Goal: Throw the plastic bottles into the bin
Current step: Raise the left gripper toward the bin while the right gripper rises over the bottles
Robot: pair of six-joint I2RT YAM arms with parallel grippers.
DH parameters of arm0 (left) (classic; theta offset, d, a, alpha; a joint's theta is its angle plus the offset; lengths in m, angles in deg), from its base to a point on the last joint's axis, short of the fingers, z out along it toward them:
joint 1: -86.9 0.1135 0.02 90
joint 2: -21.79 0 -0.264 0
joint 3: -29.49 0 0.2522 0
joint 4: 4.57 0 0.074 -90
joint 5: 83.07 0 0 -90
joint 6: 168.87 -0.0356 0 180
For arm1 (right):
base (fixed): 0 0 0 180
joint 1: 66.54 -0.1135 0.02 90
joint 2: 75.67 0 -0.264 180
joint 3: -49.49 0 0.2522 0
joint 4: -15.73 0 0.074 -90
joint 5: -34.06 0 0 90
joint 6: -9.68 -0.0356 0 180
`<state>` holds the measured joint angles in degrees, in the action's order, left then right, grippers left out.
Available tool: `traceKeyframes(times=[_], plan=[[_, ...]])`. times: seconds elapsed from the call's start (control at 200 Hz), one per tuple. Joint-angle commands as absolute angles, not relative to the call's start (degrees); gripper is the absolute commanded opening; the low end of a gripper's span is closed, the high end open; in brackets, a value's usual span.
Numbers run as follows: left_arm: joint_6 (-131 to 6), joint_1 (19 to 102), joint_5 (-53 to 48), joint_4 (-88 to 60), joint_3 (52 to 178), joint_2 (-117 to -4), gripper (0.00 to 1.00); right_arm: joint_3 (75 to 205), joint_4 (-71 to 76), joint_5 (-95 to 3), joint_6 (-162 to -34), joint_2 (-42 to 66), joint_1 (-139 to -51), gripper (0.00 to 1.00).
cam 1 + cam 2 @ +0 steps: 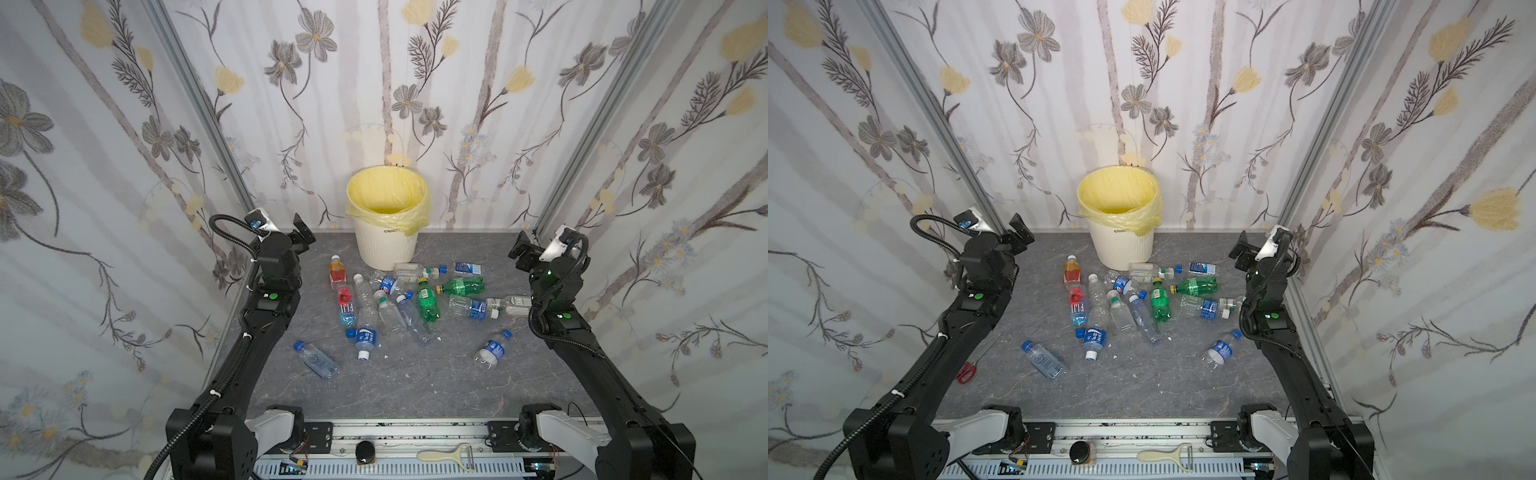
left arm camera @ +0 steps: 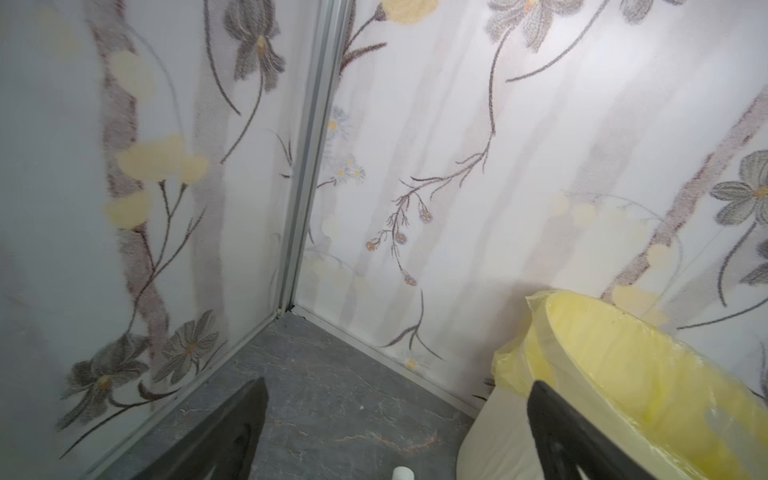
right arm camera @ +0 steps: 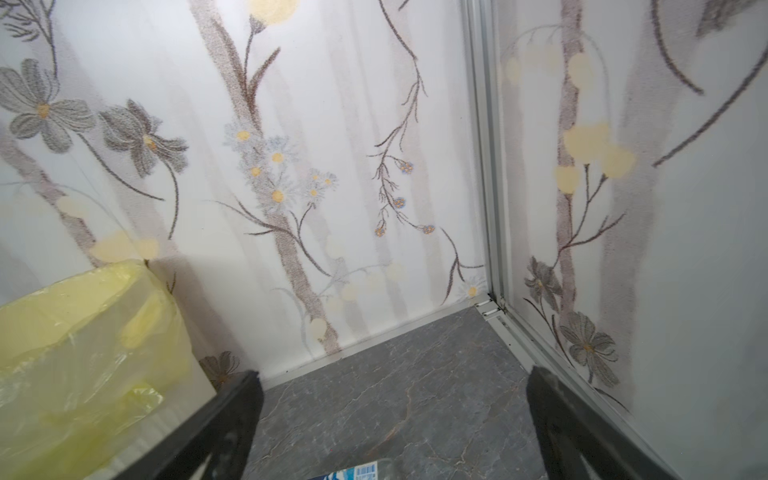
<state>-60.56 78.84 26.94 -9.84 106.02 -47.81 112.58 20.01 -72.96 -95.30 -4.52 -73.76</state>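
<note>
The bin (image 1: 384, 245) (image 1: 1121, 249), cream-white with a yellow bag over its rim, stands at the back wall. Several plastic bottles lie on the grey table in front of it: an orange-red one (image 1: 337, 272), two green ones (image 1: 427, 301) (image 1: 463, 286), and clear blue-labelled ones (image 1: 316, 359) (image 1: 492, 349). My left gripper (image 1: 303, 235) (image 1: 1019, 235) (image 2: 399, 382) hangs open and empty left of the bin (image 2: 494, 436). My right gripper (image 1: 524, 249) (image 1: 1241, 249) (image 3: 394, 372) hangs open and empty to its right, above a blue-labelled bottle (image 3: 353, 473).
Flowered walls close in the table on three sides, with aluminium posts in the back corners. Red scissors (image 1: 966, 372) lie by the left arm. A peeler (image 1: 449, 455) and a black knob (image 1: 365, 451) sit on the front rail.
</note>
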Motion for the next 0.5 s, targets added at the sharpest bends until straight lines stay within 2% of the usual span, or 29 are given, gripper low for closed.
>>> traceKeyframes(times=[0.0, 0.205, 0.5], plan=[[-52.8, 78.8, 14.8, -22.1, 114.6, -52.6, 1.00, 117.8, 8.0, -70.1, -97.5, -3.0, -77.0, 1.00], [-45.4, 78.6, 2.8, -23.3, 128.3, -65.1, 1.00, 125.0, 5.5, -71.2, -94.2, -0.4, -86.7, 1.00], [-40.9, 76.2, -6.5, -25.1, 144.6, -81.4, 1.00, 127.1, 4.2, -73.9, -93.3, -0.1, -92.7, 1.00]])
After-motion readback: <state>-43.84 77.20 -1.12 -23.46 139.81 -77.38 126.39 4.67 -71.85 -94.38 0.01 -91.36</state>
